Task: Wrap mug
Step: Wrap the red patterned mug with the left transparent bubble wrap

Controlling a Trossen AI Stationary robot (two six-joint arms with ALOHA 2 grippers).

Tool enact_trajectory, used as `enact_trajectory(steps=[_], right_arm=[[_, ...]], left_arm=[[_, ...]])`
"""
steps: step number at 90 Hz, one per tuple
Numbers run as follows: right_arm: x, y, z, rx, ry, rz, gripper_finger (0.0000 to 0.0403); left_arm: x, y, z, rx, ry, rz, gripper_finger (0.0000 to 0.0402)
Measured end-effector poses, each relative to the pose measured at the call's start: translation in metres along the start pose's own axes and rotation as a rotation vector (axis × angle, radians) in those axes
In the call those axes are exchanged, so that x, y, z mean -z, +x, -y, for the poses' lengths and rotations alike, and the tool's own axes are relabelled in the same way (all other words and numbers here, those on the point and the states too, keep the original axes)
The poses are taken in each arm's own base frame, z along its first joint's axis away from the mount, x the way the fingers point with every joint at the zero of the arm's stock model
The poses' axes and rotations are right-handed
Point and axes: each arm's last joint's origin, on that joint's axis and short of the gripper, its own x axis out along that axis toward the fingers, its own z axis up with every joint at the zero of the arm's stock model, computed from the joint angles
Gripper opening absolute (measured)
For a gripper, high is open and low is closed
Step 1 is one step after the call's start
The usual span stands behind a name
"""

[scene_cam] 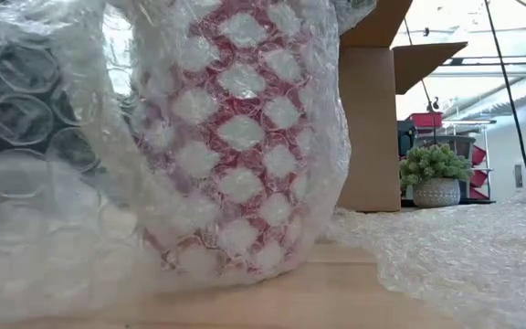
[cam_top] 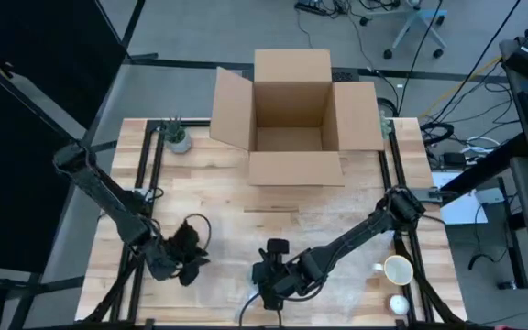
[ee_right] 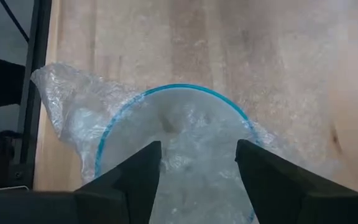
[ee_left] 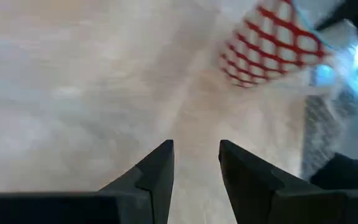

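The mug [scene_cam: 245, 137] is red with a white lattice and a blue rim [ee_right: 166, 90]. It stands upright near the table's front edge with bubble wrap [scene_cam: 53, 210] around its wall and bunched over its mouth. My right gripper [ee_right: 197, 162] is open just above the mouth, one finger toward each side of the rim. In the high view it [cam_top: 269, 280] sits at the front centre. My left gripper [ee_left: 196, 162] is open a little, low over the wrap-covered table to the mug's left [cam_top: 180, 261]. The mug [ee_left: 269, 43] lies some way ahead of it. My right gripper comes at the mug from above, pointing down, with its fingers [ee_right: 135, 174] over the crumpled wrap [ee_right: 179, 137] in the mug's mouth. I cannot tell whether they touch the wrap. My left gripper touches nothing that shows.
An open cardboard box [cam_top: 291, 110] stands at the table's far middle. A small potted plant [cam_top: 174, 137] is at the far left. A white mug [cam_top: 397, 270] and a small white object [cam_top: 398, 303] sit at the front right. More bubble wrap [scene_cam: 464, 247] lies across the tabletop.
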Motion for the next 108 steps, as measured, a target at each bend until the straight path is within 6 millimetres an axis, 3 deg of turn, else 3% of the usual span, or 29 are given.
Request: enact_trajectory(steps=[19, 35, 50, 64, 79, 91, 108], right_arm=[[0.000, 0.000, 0.000, 0.000, -0.001, 0.000, 0.0196], [0.000, 0.000, 0.000, 0.000, -0.008, -0.001, 0.0196], [0.000, 0.000, 0.000, 0.000, -0.021, -0.001, 0.0196], [0.000, 0.000, 0.000, 0.000, -0.023, -0.001, 0.0196], [0.000, 0.000, 0.000, 0.000, -0.024, -0.001, 0.0196], [0.000, 0.000, 0.000, -0.002, -0.025, 0.004, 0.0196], [0.000, 0.001, 0.000, -0.002, -0.025, 0.003, 0.0196]], left_arm=[[0.004, -0.008, -0.013, -0.094, -0.092, -0.061, 0.0116], [0.018, 0.003, -0.025, -0.165, -0.126, -0.177, 0.0124], [0.031, 0.014, -0.039, -0.260, -0.177, -0.209, 0.0160], [0.037, 0.017, -0.039, -0.253, -0.174, -0.201, 0.0196], [0.039, 0.030, -0.024, -0.122, -0.146, -0.118, 0.0210], [0.042, 0.045, -0.022, -0.114, -0.143, -0.040, 0.0170], [0.038, 0.050, -0.010, -0.069, -0.113, 0.038, 0.0021]])
